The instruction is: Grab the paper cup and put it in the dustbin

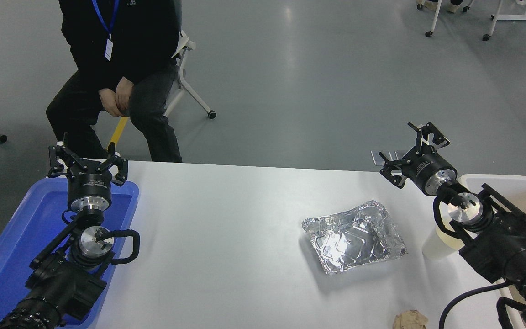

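Note:
The paper cup [435, 249] stands on the white table [226, 228] near its right edge, with its top partly hidden behind my right arm. The beige dustbin [514, 181] sits just right of the cup, mostly covered by that arm. My right gripper [409, 153] is open and empty. It hangs over the table's far right edge, well beyond the cup and above it. My left gripper [87, 159] is open and empty, parked over the blue tray.
A crumpled silver foil tray [354, 235] lies left of the cup. A crumpled brown paper ball [410, 320] lies at the front edge. A blue plastic tray [7, 256] is at the left. A person [117, 68] sits beyond the table's far left.

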`<action>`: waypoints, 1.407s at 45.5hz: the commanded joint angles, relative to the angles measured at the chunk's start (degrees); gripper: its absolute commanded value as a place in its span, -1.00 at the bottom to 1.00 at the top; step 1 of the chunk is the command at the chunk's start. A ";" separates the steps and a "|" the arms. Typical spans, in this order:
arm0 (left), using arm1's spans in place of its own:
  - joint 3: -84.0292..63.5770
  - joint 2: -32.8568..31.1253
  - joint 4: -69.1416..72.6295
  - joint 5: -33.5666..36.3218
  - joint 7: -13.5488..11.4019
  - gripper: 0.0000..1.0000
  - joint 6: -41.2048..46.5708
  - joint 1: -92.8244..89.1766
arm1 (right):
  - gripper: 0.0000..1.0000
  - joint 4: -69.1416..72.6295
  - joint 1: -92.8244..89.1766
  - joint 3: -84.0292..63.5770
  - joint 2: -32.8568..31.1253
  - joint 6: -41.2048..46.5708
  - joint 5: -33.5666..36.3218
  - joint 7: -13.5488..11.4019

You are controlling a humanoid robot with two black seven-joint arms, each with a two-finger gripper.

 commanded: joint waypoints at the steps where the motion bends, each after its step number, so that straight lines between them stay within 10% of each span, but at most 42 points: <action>1: 0.00 0.00 0.00 0.00 0.00 0.98 -0.03 -0.04 | 1.00 0.04 0.03 -0.02 0.12 -0.01 0.01 -0.01; 34: 0.00 0.00 0.00 0.00 0.00 0.98 -0.03 -0.04 | 1.00 8.21 -0.24 -0.20 -2.42 -2.29 -0.52 -0.36; 64: 0.00 0.00 0.00 0.00 0.00 0.98 -0.03 0.04 | 1.00 26.75 15.04 -29.98 -25.71 -5.99 -1.48 -1.50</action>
